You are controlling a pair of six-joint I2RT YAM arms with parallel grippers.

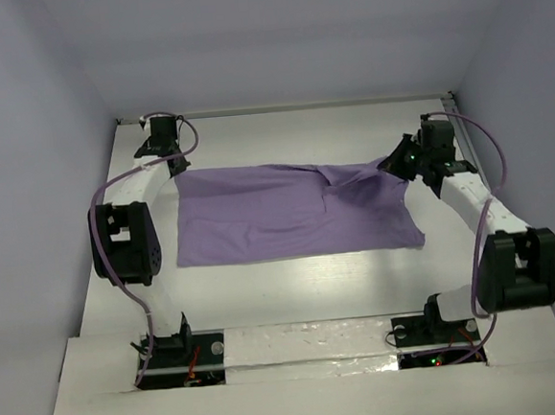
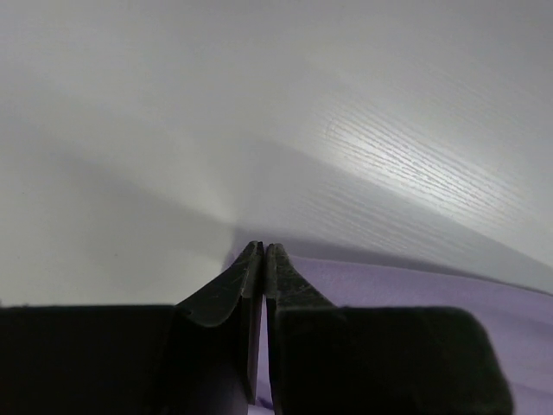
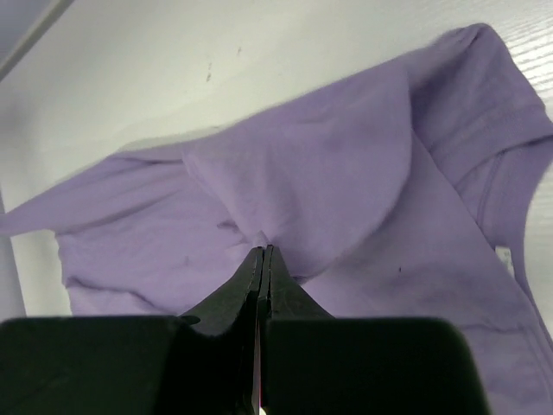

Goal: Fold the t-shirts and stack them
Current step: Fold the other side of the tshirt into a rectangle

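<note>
A lavender-purple t-shirt [image 1: 288, 216] lies spread across the middle of the white table, its near edge flat and straight. At the shirt's far left corner my left gripper [image 1: 173, 166] is shut. In the left wrist view, purple cloth [image 2: 415, 290] shows beside and between the closed fingers, whose tips [image 2: 263, 247] meet. My right gripper [image 1: 396, 165] is shut on the far right corner, and wrinkles run from there toward the shirt's middle. The right wrist view shows the fabric [image 3: 328, 164] puckering into the closed tips [image 3: 263, 249], with a sleeve folded over at the upper right.
Pale walls enclose the table [image 1: 294, 293] at the left, right and back. The left arm's elbow [image 1: 122, 244] hangs beside the shirt's left edge, and the right arm's elbow [image 1: 518, 265] stands at the near right. Both bases sit at the near edge.
</note>
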